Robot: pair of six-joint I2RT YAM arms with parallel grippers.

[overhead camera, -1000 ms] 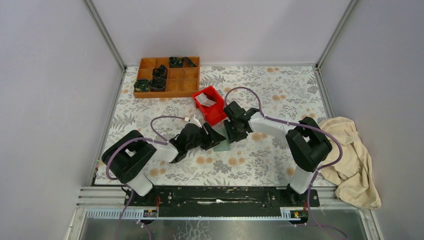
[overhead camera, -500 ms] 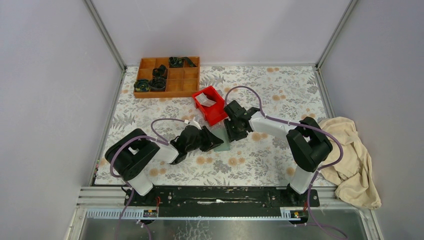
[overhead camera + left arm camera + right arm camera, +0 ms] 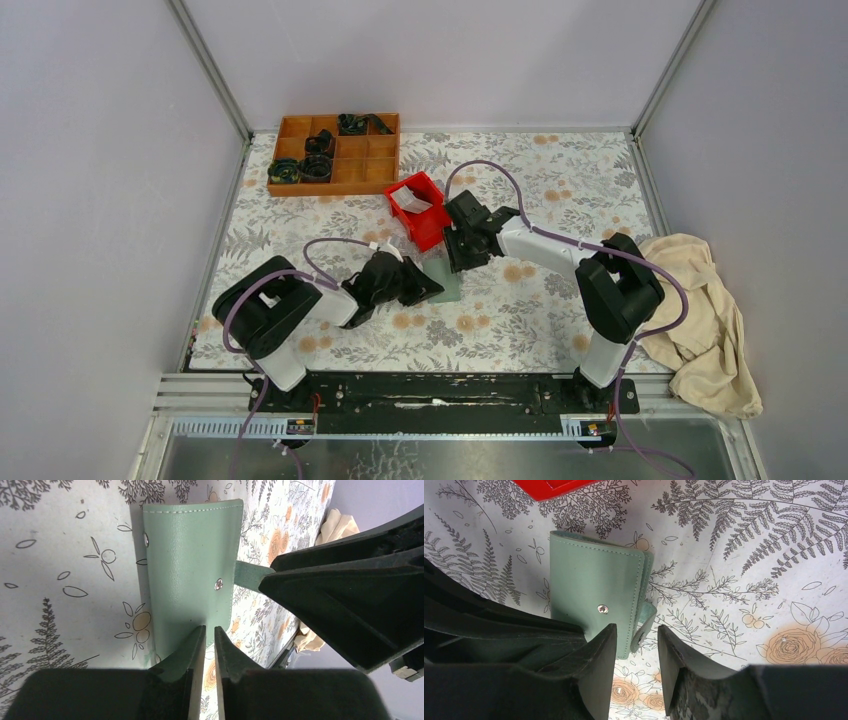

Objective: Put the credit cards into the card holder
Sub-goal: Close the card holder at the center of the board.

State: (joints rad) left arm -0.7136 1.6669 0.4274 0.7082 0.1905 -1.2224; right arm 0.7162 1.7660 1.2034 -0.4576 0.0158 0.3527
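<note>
tabletop (image 3: 560, 170) dressed in a pale print of grey ferns and orange roses, boxed in by plain lilac-grey walls (image 3: 440, 60) on the left, far and right sides. at the far left, a brown wooden tray (image 3: 334, 153) split into compartments, dark coiled parts in several. nearer and to its right, a red bin (image 3: 421, 210) with something whitish inside, too small to name. past the right edge, a crumpled beige cloth (image 3: 700, 320).

card holder (image 3: 450, 285) flat on the print around the table's middle, just near of the red bin and set between the two arms' tips. sage green, folded shut, pale stitching along the edges, small metal studs (image 3: 218, 584) on the upper face. from one long edge, a short strap (image 3: 646, 622) of the same green, curling out on the right arm's side.

left gripper (image 3: 209, 632) low at the near-left end of the card holder, jaws a mere sliver apart, tips overlapping the green edge. cannot tell whether pinching the cover or only poised over it. right gripper (image 3: 636, 635) at the far-right side, jaws a modest way apart and gripping nothing; straddles the strap, one finger (image 3: 594, 665) over the card holder's edge, the other over bare print. whether touching, hard to say.
</note>
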